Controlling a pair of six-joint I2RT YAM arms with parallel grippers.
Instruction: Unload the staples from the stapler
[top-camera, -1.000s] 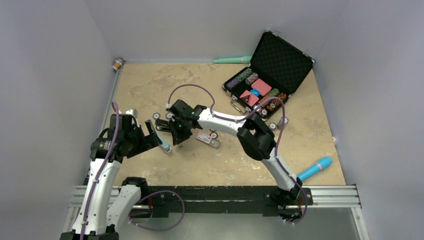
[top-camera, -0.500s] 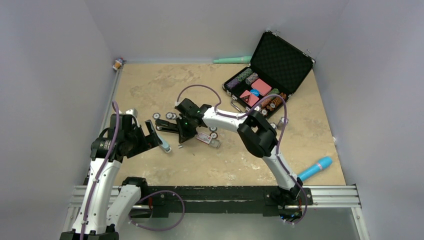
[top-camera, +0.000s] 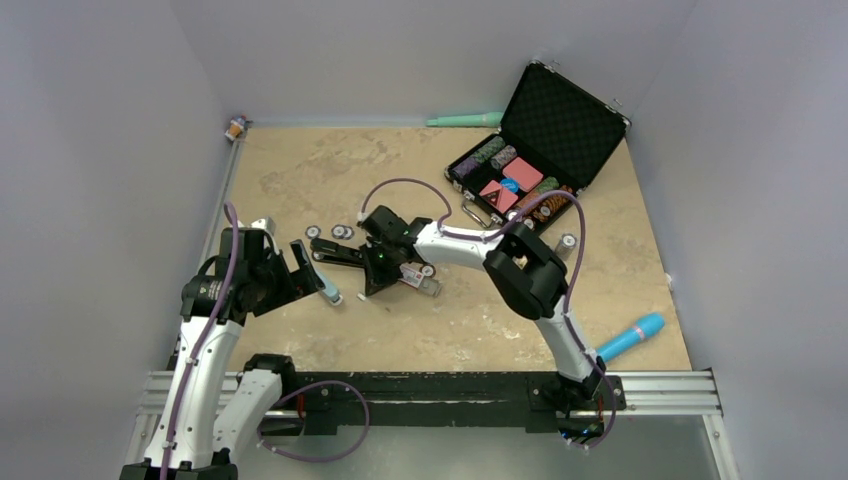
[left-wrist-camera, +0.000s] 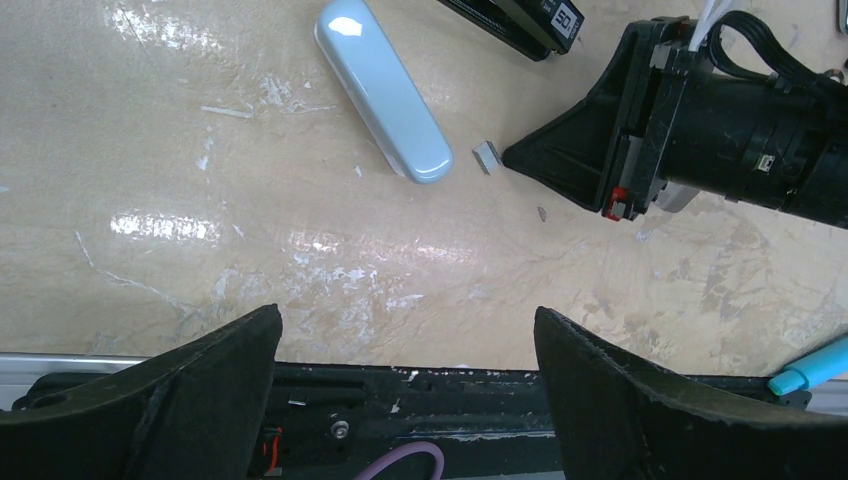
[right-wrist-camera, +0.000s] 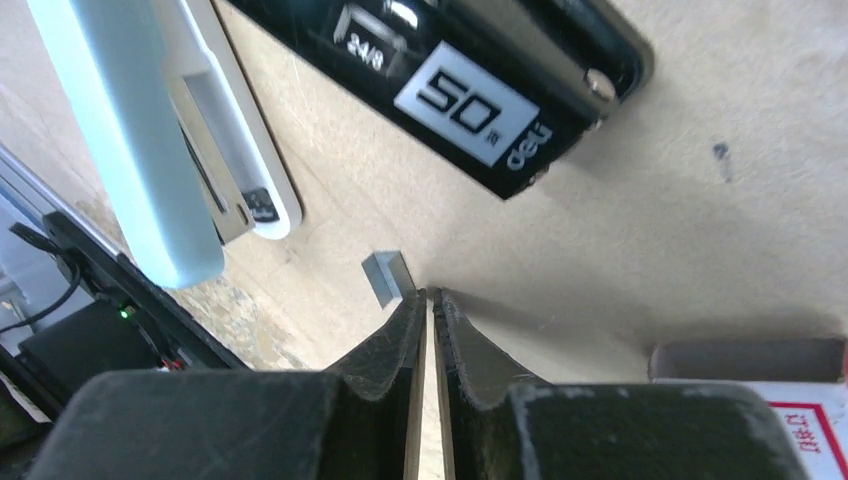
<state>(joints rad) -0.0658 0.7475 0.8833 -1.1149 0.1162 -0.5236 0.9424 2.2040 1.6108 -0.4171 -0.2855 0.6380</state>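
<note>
The stapler (right-wrist-camera: 470, 105) carries a "50" label and "deli" branding.

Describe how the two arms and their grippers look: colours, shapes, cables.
The left arm and right arm have white links joined by bulky black joints, each trailed by a looping purple cable. The left gripper has broad, rough-textured matte black fingers. The right gripper is black too, its fingers tapering to a wedge, with a small red part on its body.
</note>
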